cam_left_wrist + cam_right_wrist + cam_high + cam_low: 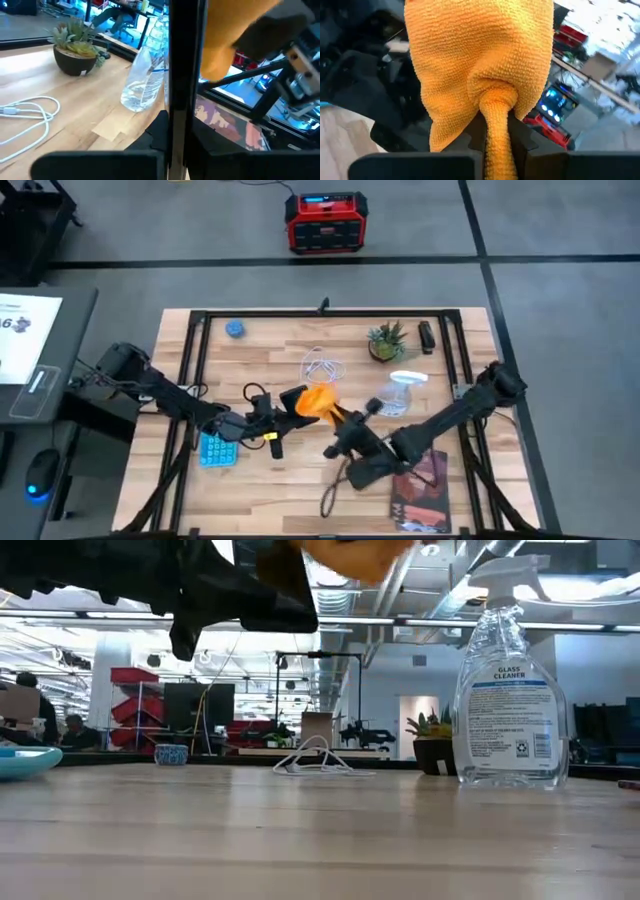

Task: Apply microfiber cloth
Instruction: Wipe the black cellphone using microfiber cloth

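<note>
Cloth: the microfiber cloth is the nearest thing in the right wrist view. It is bunched into a narrow neck between the fingers and opens wider beyond them.
Right gripper: the right gripper is closed on this neck and holds the cloth in the air above the middle of the table.
Left gripper: the left gripper is clamped on a thin black phone. The left wrist view shows the phone edge-on, and it is also lifted off the wood.
Key relation: in the high view the cloth lies just to the right of the phone, between the two grippers, and spreads from the right gripper toward the left and a little far.
Contact: it cannot be told whether the cloth already touches the phone; they are at least very close.
Long axis: the phone runs straight out from the left fingers, toward the cloth.
Nearer arm: the right arm carries the cloth, so the wiping move probably belongs to it, while the left arm holds the phone steady.
Count, task things: one cloth, one phone.
Count, other things: one spray bottle right of the middle, one potted plant at the far side, one white cable, one blue calculator near the left arm, and one reddish book at the near right.
Step, as judged: the cloth is brought to the phone and the rubbing itself seems not yet finished.
</note>
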`<state>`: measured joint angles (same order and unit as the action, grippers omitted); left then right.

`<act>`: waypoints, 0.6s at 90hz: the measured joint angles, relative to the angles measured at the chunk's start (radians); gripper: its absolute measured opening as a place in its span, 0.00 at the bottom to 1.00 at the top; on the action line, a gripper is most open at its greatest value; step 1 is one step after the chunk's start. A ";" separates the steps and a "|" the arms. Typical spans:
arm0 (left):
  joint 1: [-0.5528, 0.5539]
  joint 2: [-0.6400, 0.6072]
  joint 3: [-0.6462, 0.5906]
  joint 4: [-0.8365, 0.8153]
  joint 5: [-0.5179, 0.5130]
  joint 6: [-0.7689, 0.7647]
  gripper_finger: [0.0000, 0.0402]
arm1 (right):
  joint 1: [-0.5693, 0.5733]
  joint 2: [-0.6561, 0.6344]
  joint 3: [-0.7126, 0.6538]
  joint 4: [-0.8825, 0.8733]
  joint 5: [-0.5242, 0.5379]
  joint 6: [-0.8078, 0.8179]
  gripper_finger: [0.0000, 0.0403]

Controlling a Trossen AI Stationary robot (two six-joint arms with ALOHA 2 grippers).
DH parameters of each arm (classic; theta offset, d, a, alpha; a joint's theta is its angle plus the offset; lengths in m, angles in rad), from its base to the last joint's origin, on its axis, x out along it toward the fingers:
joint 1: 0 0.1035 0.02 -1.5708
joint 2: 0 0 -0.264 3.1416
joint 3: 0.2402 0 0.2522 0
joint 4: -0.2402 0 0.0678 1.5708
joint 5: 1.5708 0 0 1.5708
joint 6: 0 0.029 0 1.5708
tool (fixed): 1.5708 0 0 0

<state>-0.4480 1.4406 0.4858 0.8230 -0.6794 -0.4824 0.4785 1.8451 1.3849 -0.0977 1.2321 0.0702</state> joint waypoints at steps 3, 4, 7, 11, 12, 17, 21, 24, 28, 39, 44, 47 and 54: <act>0.000 0.000 0.000 -0.001 0.006 0.003 0.03 | -0.016 0.014 0.000 0.066 -0.033 -0.082 0.05; 0.000 0.000 0.000 -0.001 0.008 0.004 0.03 | -0.022 0.019 0.000 0.088 -0.041 -0.107 0.05; 0.000 0.000 -0.001 -0.002 0.009 0.008 0.03 | -0.038 0.033 0.000 0.152 -0.053 -0.174 0.05; 0.001 0.000 -0.001 -0.003 0.011 0.015 0.03 | -0.055 0.049 0.000 0.239 -0.052 -0.253 0.05; 0.002 0.000 -0.001 -0.003 0.011 0.016 0.03 | -0.059 0.053 0.000 0.259 -0.051 -0.269 0.05; 0.002 0.000 -0.001 -0.001 0.009 0.018 0.03 | -0.075 0.060 0.000 0.352 -0.032 -0.334 0.05; 0.003 0.000 -0.001 -0.001 0.008 0.018 0.03 | -0.087 0.060 -0.001 0.403 -0.022 -0.360 0.05; 0.003 0.000 -0.001 -0.002 0.008 0.018 0.03 | -0.095 0.058 0.000 0.423 -0.028 -0.365 0.05; 0.003 0.000 -0.001 -0.006 0.009 0.018 0.03 | -0.103 0.056 0.000 0.424 -0.063 -0.369 0.05; 0.001 0.001 -0.003 -0.024 0.031 0.019 0.03 | -0.108 0.056 0.000 0.369 -0.252 -0.382 0.05; -0.001 0.001 -0.003 -0.024 0.041 0.019 0.03 | -0.108 0.056 0.000 0.307 -0.355 -0.352 0.05; -0.001 0.001 -0.003 -0.024 0.045 0.021 0.03 | -0.110 0.056 0.000 0.261 -0.411 -0.326 0.05; 0.000 0.002 -0.003 -0.037 0.049 0.026 0.03 | -0.114 0.058 0.000 0.183 -0.441 -0.288 0.05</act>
<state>-0.4483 1.4423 0.4831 0.7864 -0.6306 -0.4568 0.3645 1.9030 1.3849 0.0853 0.7906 -0.2174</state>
